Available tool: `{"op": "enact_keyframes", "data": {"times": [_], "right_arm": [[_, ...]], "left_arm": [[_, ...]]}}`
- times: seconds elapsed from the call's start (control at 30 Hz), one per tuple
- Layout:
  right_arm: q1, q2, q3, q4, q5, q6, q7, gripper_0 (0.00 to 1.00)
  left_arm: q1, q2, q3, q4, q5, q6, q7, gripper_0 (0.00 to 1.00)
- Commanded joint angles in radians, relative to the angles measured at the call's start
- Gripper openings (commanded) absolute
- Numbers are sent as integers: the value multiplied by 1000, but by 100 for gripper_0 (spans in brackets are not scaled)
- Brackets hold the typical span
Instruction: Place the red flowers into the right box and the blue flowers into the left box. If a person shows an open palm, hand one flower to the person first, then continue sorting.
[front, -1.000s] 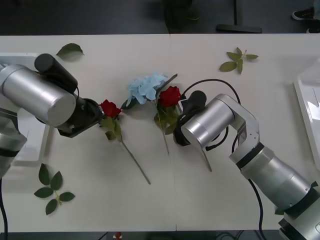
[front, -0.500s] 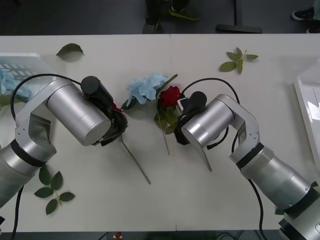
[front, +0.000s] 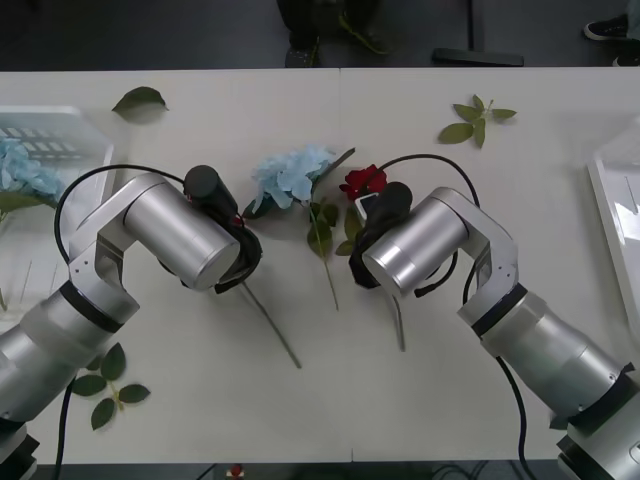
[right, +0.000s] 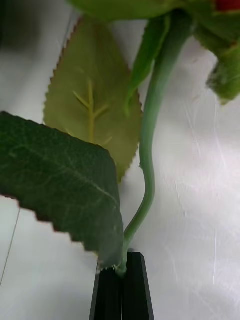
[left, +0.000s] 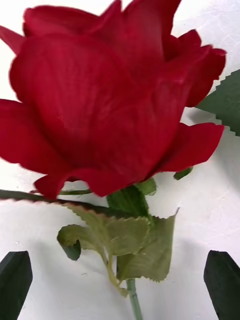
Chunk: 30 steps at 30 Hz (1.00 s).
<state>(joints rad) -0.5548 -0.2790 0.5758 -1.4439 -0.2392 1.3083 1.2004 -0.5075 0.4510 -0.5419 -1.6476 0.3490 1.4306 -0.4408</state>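
A red rose (left: 110, 100) lies on the white table right in front of my left gripper (left: 120, 272), whose black fingers (left: 15, 277) stand open on either side of its stem. In the front view my left arm (front: 190, 235) covers that bloom; its stem (front: 270, 325) trails out toward me. My right gripper (right: 122, 262) is shut on the green stem (right: 147, 165) of a second red rose (front: 362, 181) at mid-table. A blue flower (front: 290, 175) lies between the two arms. The left box (front: 60, 125) holds another blue flower (front: 25, 170). The right box (front: 612, 215) is at the right edge.
Loose green leaf sprigs lie at the far left (front: 140, 98), far right (front: 475, 118) and near left (front: 100, 385). A thin stem with leaves (front: 322, 240) lies between the arms. Bare table stretches along the near edge.
My left arm swung away from the left box, uncovering it, and its wrist closed in over the left rose. My right gripper moved its rose a little right and farther away.
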Motion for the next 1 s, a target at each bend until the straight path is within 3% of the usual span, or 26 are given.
{"op": "enact_keyframes", "data": {"times": [0.03,0.27,0.4,0.57,0.77,1.0], "right_arm": [[-10,-38,-56,-56,-62,85,44,0],[-86,-186,-249,-320,-299,471,28,0],[-132,-298,-361,-385,-466,598,27,0],[-160,-502,-468,-406,-654,612,30,0],[-120,-775,-468,-320,-786,569,53,0],[-70,-858,-468,-130,-664,470,199,0]], "left_arm": [[-52,-6,-9,12,-13,4,-26,100],[-62,-14,-15,49,-27,4,-56,100],[-63,-12,-27,60,-50,7,-67,100],[-62,-12,-36,72,-54,2,-78,100],[-62,-14,-46,98,-56,-2,-113,100],[-62,-15,-61,121,-58,-19,-119,100]]}}
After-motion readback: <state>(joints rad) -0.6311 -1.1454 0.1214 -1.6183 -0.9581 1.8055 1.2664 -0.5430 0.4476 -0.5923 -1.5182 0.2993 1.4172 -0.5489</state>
